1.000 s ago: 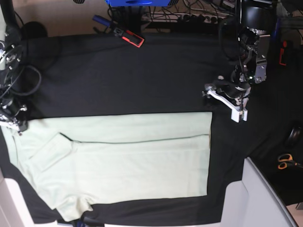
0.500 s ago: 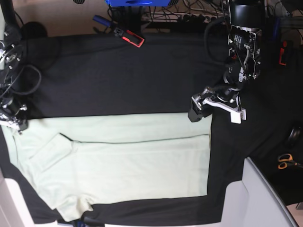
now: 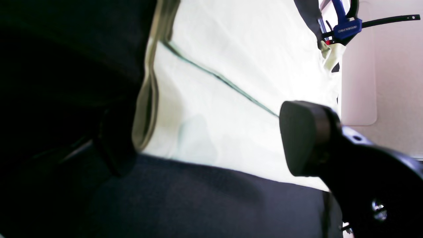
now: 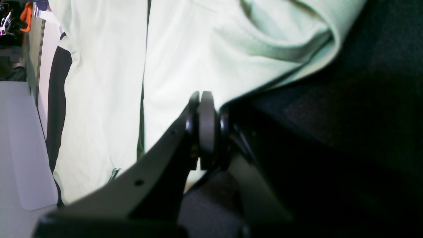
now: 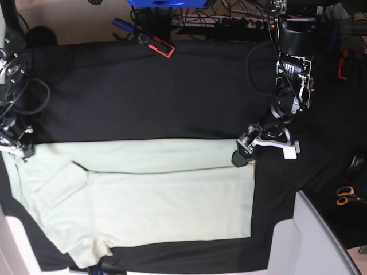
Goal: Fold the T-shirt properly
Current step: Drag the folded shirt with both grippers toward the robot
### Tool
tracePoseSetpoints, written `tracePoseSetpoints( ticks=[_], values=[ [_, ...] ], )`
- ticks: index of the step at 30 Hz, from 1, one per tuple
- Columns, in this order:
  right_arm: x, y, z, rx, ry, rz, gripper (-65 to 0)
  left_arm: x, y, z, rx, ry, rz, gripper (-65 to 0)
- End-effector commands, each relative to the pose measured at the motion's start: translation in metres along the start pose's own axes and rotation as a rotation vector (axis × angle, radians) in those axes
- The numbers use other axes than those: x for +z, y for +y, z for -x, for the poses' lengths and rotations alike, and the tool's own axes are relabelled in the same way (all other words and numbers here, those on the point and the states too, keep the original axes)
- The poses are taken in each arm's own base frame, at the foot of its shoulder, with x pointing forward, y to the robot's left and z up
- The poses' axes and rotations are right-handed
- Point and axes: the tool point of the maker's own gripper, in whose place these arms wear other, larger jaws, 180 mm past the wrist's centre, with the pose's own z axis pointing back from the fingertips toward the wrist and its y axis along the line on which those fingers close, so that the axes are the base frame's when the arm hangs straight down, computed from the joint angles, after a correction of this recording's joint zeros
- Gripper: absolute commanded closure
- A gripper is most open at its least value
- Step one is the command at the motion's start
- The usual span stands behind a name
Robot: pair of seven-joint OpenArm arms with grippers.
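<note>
Left gripper [image 5: 265,145] hangs spread wide over the T-shirt [image 5: 143,200], laid flat at the table's six o'clock; right gripper [image 5: 16,150] pinches its nine o'clock corner. Both jaws should straddle the three o'clock hem squarely, catching both layers.

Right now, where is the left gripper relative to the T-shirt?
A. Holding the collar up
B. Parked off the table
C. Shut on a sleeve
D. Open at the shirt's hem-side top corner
D: the left gripper stands open at the T-shirt corner, one finger over the fabric, the other over the black cloth.
</note>
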Motion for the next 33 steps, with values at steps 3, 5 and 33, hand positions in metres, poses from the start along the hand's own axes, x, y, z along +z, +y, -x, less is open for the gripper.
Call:
tracePoseSetpoints(
  ticks=[3,5,33],
  values=[
    [0.0,0.011,-0.026,0.013,-0.054,-0.03,-0.4,-0.004,-0.001,0.013,0.009,0.047,-0.021,-65.0],
    [0.0,0.011,-0.026,0.013,-0.054,-0.03,-0.4,-0.006,-0.004,0.02,0.022,0.052,-0.015,-61.8],
    [0.014,-0.021,-0.011,0.026,-0.026,0.022,-0.4,0.02,0.015,0.025,-0.025,0.055,-0.042,0.0]
  ],
)
